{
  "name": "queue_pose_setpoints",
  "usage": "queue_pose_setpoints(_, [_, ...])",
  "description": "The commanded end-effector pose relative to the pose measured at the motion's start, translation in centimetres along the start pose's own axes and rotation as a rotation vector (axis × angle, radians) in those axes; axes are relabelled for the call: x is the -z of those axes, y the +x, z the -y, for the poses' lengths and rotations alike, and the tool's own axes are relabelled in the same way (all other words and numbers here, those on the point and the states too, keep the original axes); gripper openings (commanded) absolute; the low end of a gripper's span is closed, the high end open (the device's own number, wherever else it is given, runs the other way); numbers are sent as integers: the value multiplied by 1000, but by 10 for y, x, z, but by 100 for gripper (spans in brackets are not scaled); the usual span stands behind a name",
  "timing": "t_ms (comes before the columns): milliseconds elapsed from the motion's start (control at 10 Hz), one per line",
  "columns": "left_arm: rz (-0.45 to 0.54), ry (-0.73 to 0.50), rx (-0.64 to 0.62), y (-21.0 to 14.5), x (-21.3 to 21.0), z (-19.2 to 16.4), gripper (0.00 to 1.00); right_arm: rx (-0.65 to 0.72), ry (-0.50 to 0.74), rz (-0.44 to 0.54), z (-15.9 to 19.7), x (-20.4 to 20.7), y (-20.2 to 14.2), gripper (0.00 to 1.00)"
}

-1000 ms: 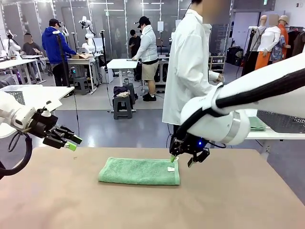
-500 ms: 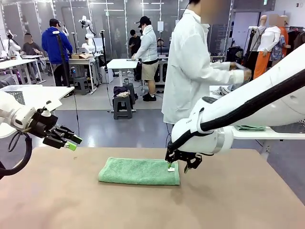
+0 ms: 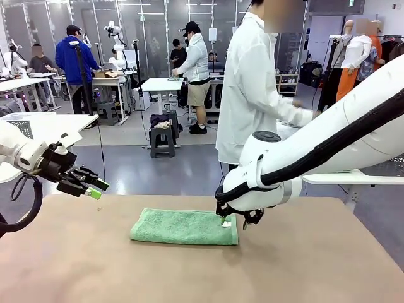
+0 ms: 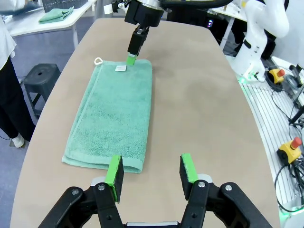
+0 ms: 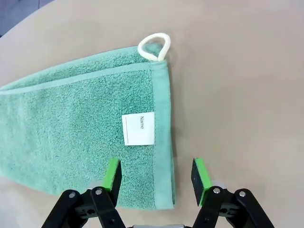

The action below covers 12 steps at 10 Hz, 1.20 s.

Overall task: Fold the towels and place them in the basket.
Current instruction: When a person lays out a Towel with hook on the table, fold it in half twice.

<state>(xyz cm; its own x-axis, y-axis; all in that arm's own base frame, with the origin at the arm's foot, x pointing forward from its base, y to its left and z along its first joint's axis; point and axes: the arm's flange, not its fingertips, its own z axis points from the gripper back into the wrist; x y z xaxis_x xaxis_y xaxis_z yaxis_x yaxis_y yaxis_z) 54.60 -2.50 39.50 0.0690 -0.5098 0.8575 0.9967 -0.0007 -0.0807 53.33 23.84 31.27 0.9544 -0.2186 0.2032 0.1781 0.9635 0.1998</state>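
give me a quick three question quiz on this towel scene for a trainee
1. True or false: the green towel lies folded on the table.
2. Which end of the towel is the right gripper at? A) the end with the white label and loop B) the plain end C) the middle
3. Fill in: the left gripper has its jaws ___, with nothing between them.
Key: 1 true; 2 A; 3 open.
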Motion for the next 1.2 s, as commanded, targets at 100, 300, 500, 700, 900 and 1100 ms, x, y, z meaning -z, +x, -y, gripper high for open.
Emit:
queue_pose_setpoints(100, [-1, 4, 3, 2, -1, 1, 62, 28, -66, 28, -20, 11, 0, 68])
queue_pose_setpoints(300, [-1, 4, 3, 2, -1, 1, 62, 17, -86, 18, -24, 19, 1, 60])
queue_pose_setpoints(500, [-1, 4, 3, 2, -1, 1, 62, 17, -103, 25, -26, 23, 2, 40])
queue_pose_setpoints(700, [-1, 4, 3, 2, -1, 1, 62, 25, -118, 19, -28, 24, 2, 40])
queue_pose_setpoints(900, [-1, 4, 3, 2, -1, 1, 62, 28, -131, 14, -29, 27, 2, 40])
queue_pose_setpoints(1100, [-1, 4, 3, 2, -1, 1, 62, 28, -146, 8, -30, 30, 2, 40])
